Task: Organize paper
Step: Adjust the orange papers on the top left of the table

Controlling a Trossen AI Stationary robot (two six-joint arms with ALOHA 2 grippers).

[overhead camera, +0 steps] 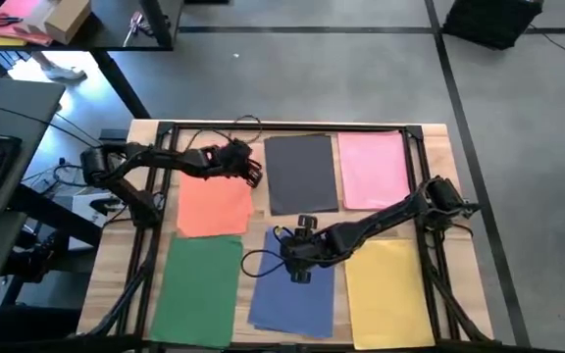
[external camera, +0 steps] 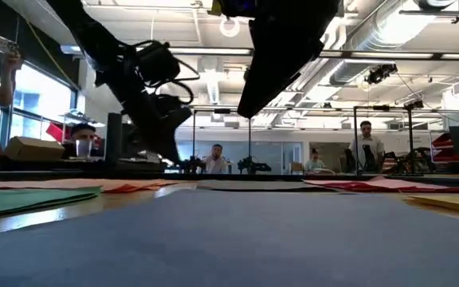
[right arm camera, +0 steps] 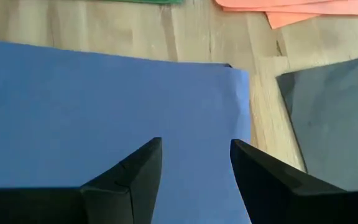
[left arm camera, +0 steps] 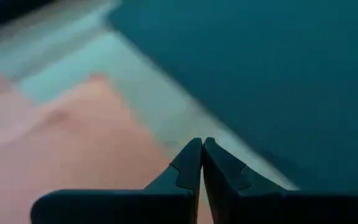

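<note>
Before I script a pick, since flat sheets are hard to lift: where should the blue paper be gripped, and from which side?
Probably at the blue paper's far corner beside the dark grey paper. It lies flat on the table, so only an edge offers purchase, and bare wood shows around that corner. The right gripper hangs above that end, jaws open; come down from above and slide under the corner.
</note>
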